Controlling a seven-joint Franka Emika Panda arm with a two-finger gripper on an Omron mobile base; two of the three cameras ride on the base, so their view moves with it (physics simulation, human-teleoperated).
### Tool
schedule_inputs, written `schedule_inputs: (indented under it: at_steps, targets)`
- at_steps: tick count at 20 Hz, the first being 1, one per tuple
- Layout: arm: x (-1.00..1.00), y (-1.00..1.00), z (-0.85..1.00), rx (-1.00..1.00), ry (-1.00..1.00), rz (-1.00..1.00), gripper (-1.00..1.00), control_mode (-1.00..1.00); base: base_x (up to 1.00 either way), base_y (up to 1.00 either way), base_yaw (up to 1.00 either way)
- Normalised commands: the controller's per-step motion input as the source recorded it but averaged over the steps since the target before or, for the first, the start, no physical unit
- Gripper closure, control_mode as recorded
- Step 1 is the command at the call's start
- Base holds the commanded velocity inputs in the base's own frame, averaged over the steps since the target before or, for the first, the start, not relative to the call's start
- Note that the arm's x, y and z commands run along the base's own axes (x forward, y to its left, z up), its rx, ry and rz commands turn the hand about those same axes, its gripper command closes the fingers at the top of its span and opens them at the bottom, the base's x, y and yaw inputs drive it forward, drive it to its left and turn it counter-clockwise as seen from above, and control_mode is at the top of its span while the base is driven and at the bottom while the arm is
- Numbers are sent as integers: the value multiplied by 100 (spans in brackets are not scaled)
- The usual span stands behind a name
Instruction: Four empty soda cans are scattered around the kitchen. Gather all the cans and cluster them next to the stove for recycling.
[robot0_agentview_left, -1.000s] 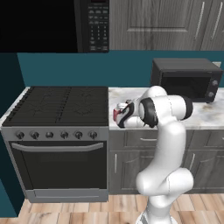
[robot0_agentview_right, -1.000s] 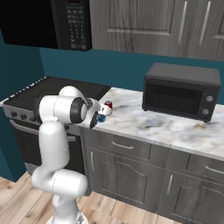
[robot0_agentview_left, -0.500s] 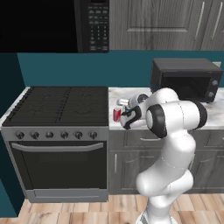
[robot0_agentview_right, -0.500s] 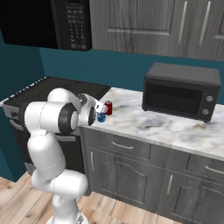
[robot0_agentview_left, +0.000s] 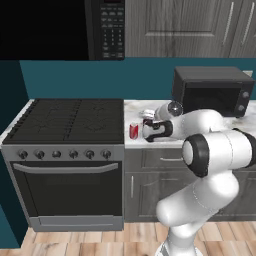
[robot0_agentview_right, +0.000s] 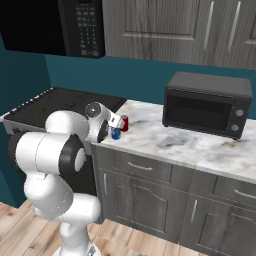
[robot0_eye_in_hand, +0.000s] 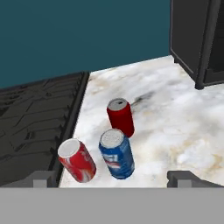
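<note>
Right now the claw (robot0_eye_in_hand: 111, 177) hangs released, empty, just in front of three upright cans (robot0_eye_in_hand: 116, 153) clustered on the counter (robot0_eye_in_hand: 175, 127) beside the stove (robot0_eye_in_hand: 35, 127).

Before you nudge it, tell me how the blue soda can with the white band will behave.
The blue soda can with the white band stands upright on the marble counter, tall for its base, so a high push would probably tip it. Once down, its round body would likely roll. A red can and another red can stand close by, so it may knock them.
</note>
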Motion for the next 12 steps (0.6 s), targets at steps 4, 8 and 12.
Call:
schedule_inputs:
  at_steps: [4, 8, 12]
  targets:
    - [-39, -30, 36, 0, 13, 0, -100, -100, 0, 0, 0]
    - [-43, -23, 42, 0, 15, 1, -100, -100, 0, 0, 0]
    - [-40, -13, 38, 0, 18, 1, -100, -100, 0, 0, 0]
